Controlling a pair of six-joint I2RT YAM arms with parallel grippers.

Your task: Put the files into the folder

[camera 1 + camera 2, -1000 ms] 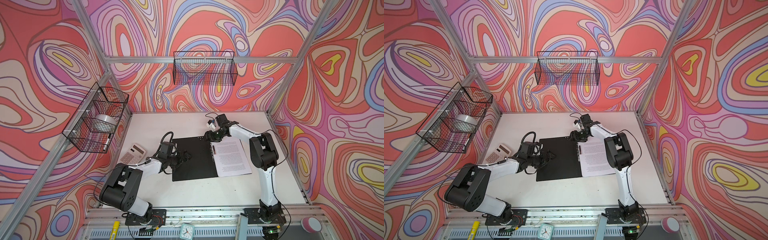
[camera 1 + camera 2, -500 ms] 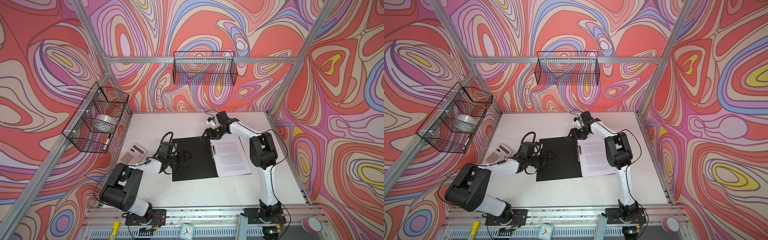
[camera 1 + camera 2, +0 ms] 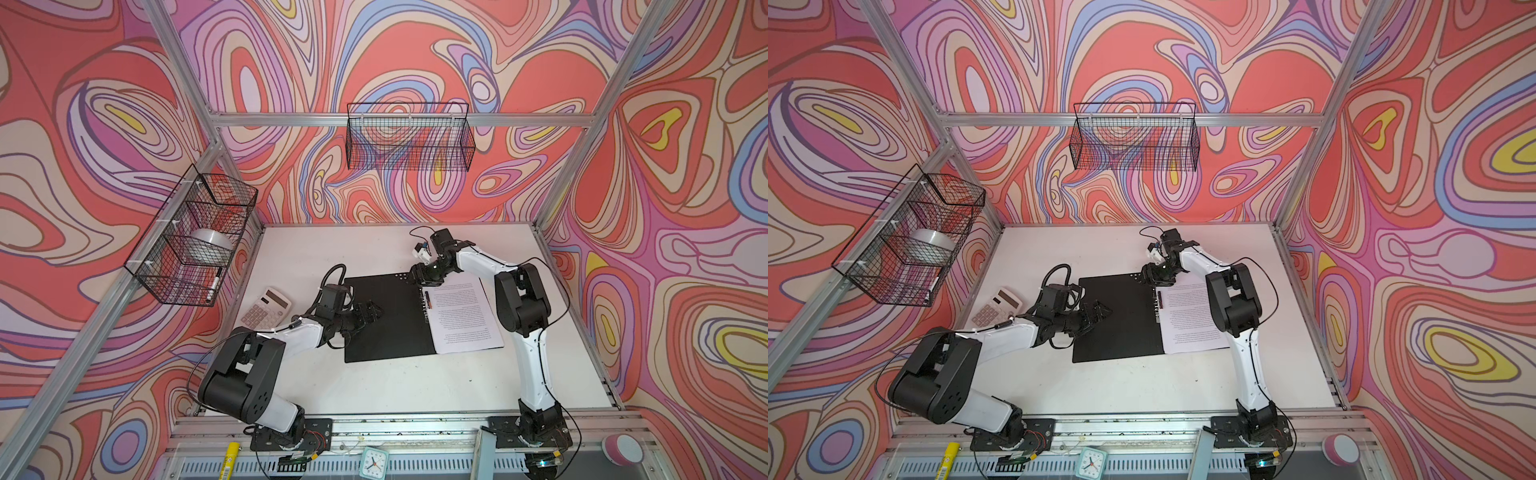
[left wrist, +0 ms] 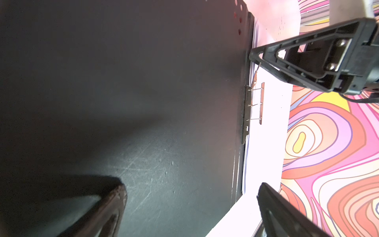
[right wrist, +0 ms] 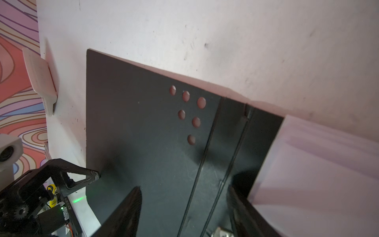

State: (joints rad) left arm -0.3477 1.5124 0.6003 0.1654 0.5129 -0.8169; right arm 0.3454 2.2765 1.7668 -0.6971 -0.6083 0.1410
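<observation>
The folder (image 3: 386, 316) (image 3: 1117, 320) lies open on the table, black inside up. The files (image 3: 461, 320) (image 3: 1187, 320), white printed sheets, rest on its right half beside the metal spine clip (image 4: 254, 104). My left gripper (image 3: 372, 311) (image 4: 190, 195) hovers open over the bare left cover (image 4: 143, 102), holding nothing. My right gripper (image 3: 419, 280) (image 5: 185, 197) stands open low over the far end of the spine, its jaws astride the spine creases, next to the sheets' corner (image 5: 317, 174). One of its fingers (image 4: 266, 59) points at the clip's lever.
A beige calculator (image 3: 266, 309) (image 3: 994, 309) lies left of the folder, close to the left arm. One wire basket (image 3: 195, 237) hangs on the left wall and another (image 3: 409, 141) on the back wall. White tabletop (image 3: 415, 386) stretches in front of the folder.
My right gripper has barely moved and is still over the spine's far end. The left arm, folder and sheets have not moved.
</observation>
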